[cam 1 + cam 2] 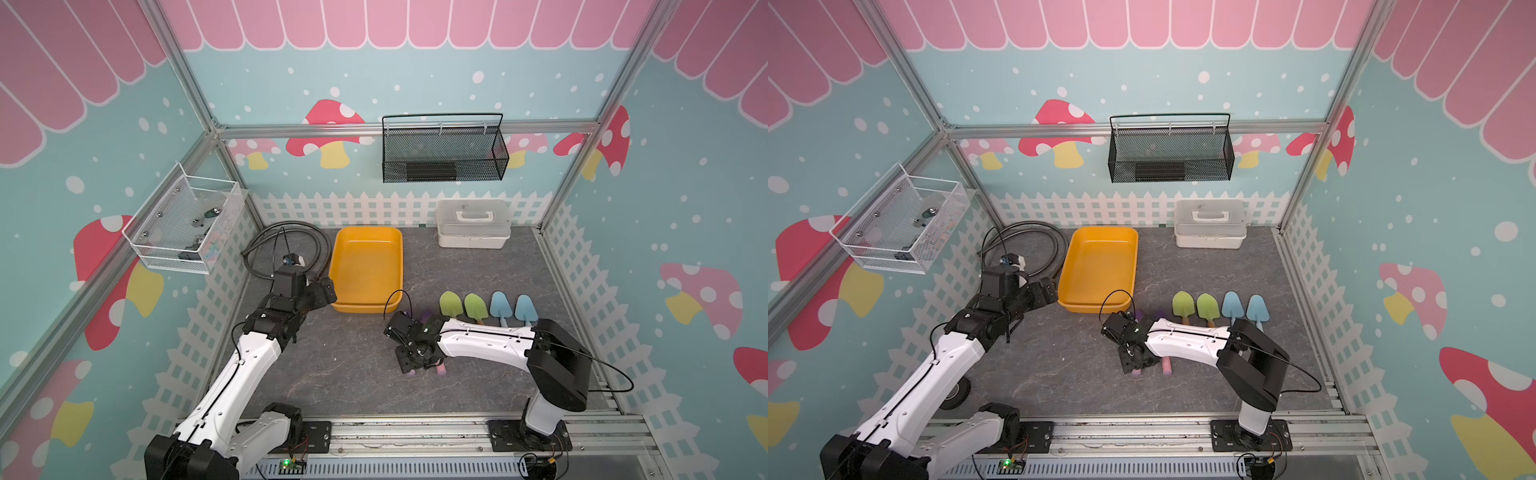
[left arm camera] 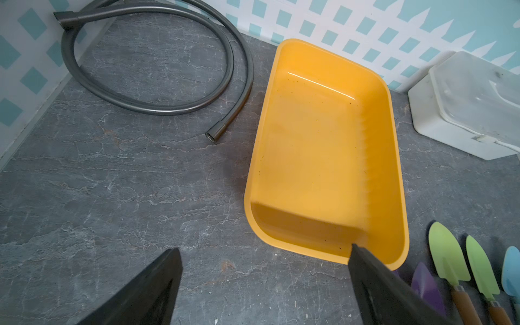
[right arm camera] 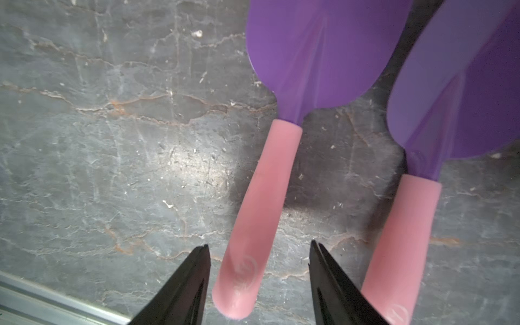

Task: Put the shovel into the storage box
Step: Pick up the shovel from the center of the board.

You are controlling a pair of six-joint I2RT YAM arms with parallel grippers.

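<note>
Purple shovel [image 3: 318, 56] lies flat on the table [image 1: 353, 374] at five o'clock from the empty storage box [image 1: 365, 266], its pink handle [image 3: 261, 197] not yet touched between the spread jaws of the right gripper [image 3: 259, 244], the left gripper [image 2: 264, 247] gaping idle at the box's seven o'clock corner; grasp, lift and drop remain

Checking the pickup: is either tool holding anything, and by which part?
Nothing is held. The right tool straddles the pink handle of a purple shovel, gaps on both sides; the left tool is open, empty.
</note>
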